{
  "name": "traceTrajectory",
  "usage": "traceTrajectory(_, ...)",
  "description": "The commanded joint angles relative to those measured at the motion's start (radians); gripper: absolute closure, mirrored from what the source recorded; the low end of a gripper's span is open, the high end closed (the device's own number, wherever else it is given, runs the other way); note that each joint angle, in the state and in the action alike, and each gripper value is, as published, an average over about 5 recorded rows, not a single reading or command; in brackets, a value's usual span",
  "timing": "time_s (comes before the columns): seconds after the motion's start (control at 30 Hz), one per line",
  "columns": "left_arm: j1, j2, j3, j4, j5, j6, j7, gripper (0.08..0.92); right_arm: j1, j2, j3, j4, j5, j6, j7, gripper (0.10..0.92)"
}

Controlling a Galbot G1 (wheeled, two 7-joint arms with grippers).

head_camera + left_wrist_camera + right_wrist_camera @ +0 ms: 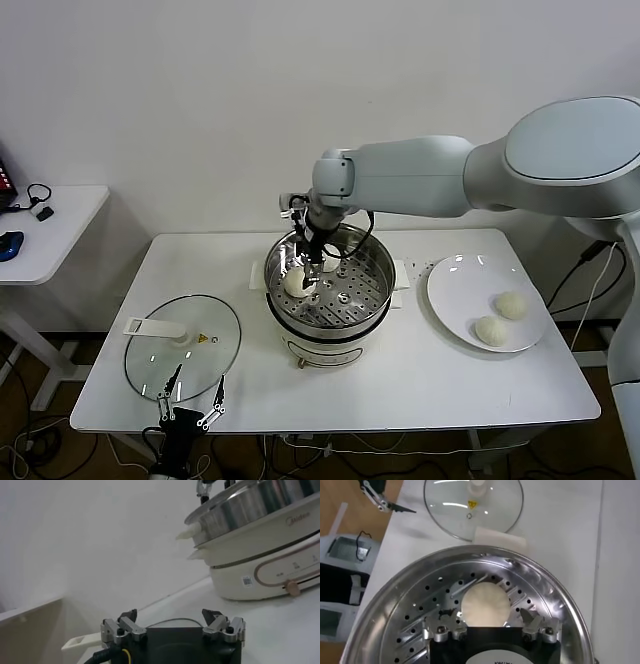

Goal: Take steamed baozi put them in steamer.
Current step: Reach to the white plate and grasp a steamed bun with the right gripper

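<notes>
White counter [420,380] against a plain wall, steamer [372,262] at centre, glass lid [183,347] near left, plate [455,290] right with two baozi [490,329] left on it. Right end effector [312,272] down inside the steamer, fingers apart around one baozi [485,605] sitting on the perforated floor at the left side of the basket; touching or just released, cannot tell which. Bun directly below and between the fingers, round, so no long axis to mind. Probably the release step, with a straight lift out likely next; steamer rim close on the left, open floor to the right and near side for later buns. Plate buns well to the right, nearer the right arm. Left end effector [173,626] parked at the near left counter edge beside the lid, fingers apart, holding nothing.
</notes>
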Motion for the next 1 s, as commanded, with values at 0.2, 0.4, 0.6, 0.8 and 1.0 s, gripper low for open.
traceTrajectory(0.2, 0.004, -0.001, 0.005, -0.006, 0.004, 0.0, -0.001, 0.177, 0.186, -0.324, -0.16, 0.066, -0.13, 0.21, -0.222, 0.203)
traceTrajectory(0.4, 0.006, -0.003, 0.007, 0.003, 0.013, -0.003, -0.003, 0.177, 0.192, -0.429, -0.227, 0.004, -0.267, 0.382, -0.336, 0.203)
traceTrajectory(0.6, 0.008, -0.011, 0.008, 0.005, 0.025, -0.004, -0.003, 0.177, 0.144, -0.516, -0.228, 0.014, -0.43, 0.414, -0.339, 0.203)
traceTrajectory(0.8, 0.012, -0.016, 0.007, 0.001, 0.03, -0.005, -0.005, 0.177, 0.062, -0.589, -0.202, 0.029, -0.555, 0.384, -0.288, 0.203)
traceTrajectory(1.0, 0.011, -0.017, 0.003, 0.006, 0.029, -0.007, -0.007, 0.177, -0.009, -0.627, -0.159, 0.005, -0.613, 0.366, -0.266, 0.203)
